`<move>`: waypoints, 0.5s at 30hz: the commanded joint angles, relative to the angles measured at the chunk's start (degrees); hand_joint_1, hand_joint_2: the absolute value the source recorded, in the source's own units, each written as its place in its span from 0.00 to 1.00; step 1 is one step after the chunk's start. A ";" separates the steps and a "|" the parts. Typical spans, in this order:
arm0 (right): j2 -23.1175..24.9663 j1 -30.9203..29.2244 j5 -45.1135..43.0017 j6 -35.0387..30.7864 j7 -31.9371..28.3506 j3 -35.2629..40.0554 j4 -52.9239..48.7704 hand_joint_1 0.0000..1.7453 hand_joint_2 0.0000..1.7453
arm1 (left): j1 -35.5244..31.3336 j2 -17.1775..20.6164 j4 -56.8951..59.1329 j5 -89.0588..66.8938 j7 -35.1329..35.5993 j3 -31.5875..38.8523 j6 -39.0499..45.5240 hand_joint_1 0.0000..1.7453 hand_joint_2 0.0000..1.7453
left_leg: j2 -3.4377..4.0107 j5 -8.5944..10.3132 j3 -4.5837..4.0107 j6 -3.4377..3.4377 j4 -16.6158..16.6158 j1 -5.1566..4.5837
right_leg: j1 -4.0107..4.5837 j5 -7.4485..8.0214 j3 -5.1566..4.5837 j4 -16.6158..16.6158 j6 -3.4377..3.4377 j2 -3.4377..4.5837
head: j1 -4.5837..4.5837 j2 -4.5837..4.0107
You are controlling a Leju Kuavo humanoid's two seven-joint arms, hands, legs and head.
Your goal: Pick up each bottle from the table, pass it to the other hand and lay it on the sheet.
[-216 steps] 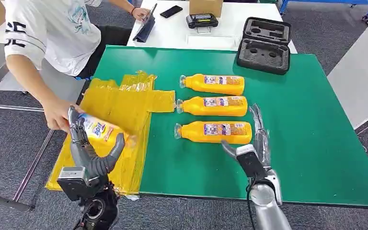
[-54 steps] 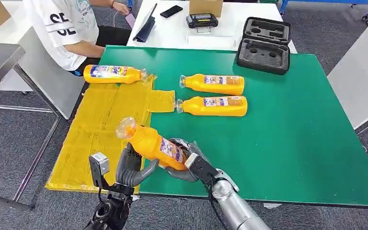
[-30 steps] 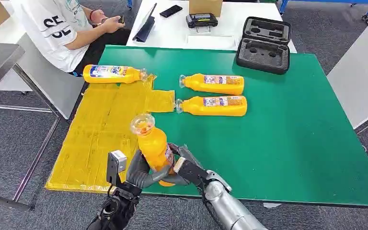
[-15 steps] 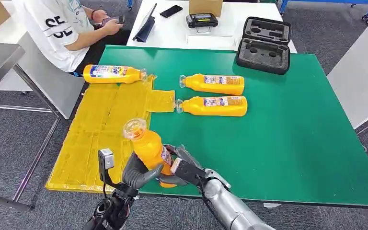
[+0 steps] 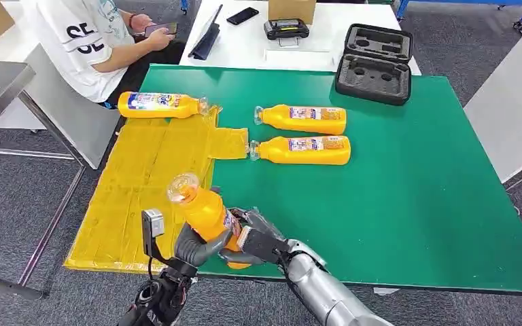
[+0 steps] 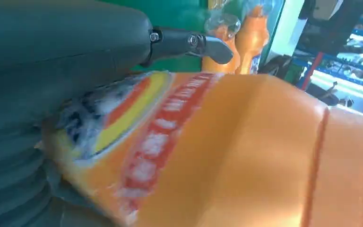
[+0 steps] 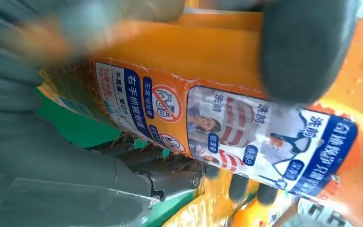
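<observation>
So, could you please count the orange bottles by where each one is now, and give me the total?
Held by both hands, left hand and right hand: 1 bottle
Lying on the yellow sheet: 1
Lying on the green table: 2
Total: 4 bottles

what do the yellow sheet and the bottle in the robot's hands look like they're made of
Yellow sheet: probably thin plastic film, glossy, with creases and a wrinkled edge.
Held bottle: looks like smooth orange plastic with a clear cap and a glossy printed label; the left hand and right hand both grip it.
</observation>
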 commanded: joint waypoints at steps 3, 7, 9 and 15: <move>0.70 -0.51 1.14 1.79 0.98 5.32 4.62 1.00 1.00 | -4.20 -0.59 2.24 -1.76 -0.69 -3.48 2.80 0.00 1.00 | -0.19 -0.10 0.27 -0.07 -0.01 0.06 | 0.06 -0.15 0.33 -0.03 -0.07 -0.18 | -0.02 0.00; 0.70 -0.51 1.14 1.79 0.98 5.32 4.62 1.00 1.00 | -4.20 -0.59 2.24 -1.76 -0.69 -3.48 2.80 0.00 1.00 | -0.17 -0.07 0.25 -0.06 -0.03 0.05 | 0.05 -0.12 0.30 -0.04 -0.07 -0.16 | 0.00 0.00; 0.70 -0.51 1.14 1.79 0.98 5.32 4.62 1.00 1.00 | -4.20 -0.59 2.24 -1.76 -0.69 -3.48 2.80 0.00 1.00 | -0.14 -0.02 0.14 -0.04 -0.03 0.03 | 0.03 -0.07 0.17 -0.03 -0.04 -0.13 | 0.00 0.00; 0.72 -0.59 1.33 2.42 1.27 5.80 4.98 1.00 1.00 | -3.73 -1.05 1.22 3.14 -1.49 -1.37 -0.04 0.23 1.00 | -0.17 -0.08 0.26 -0.06 -0.04 0.05 | 0.06 -0.12 0.30 -0.04 -0.07 -0.15 | 0.00 0.00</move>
